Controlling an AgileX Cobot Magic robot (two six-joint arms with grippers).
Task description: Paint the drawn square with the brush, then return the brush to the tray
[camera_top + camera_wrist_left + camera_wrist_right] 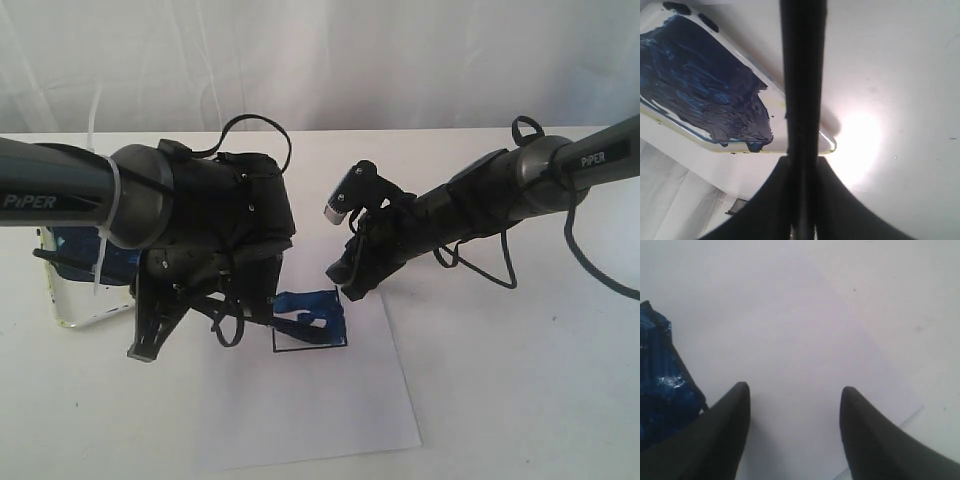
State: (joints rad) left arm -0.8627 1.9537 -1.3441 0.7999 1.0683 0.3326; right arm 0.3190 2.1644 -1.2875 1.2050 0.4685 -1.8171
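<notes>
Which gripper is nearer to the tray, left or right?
Left. The left gripper is just beside the tray, gripping the brush; the right gripper is over the paper sheet near the drawn square, farther off.

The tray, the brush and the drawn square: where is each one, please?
the tray [826,142], left wrist view, pale corner of its rim.
the brush [802,65], left wrist view, dark handle.
the drawn square [322,310], exterior view, blue-painted inside.

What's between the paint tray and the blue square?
The left arm hangs there, holding the brush, between tray and square; the exterior view shows it.
</notes>
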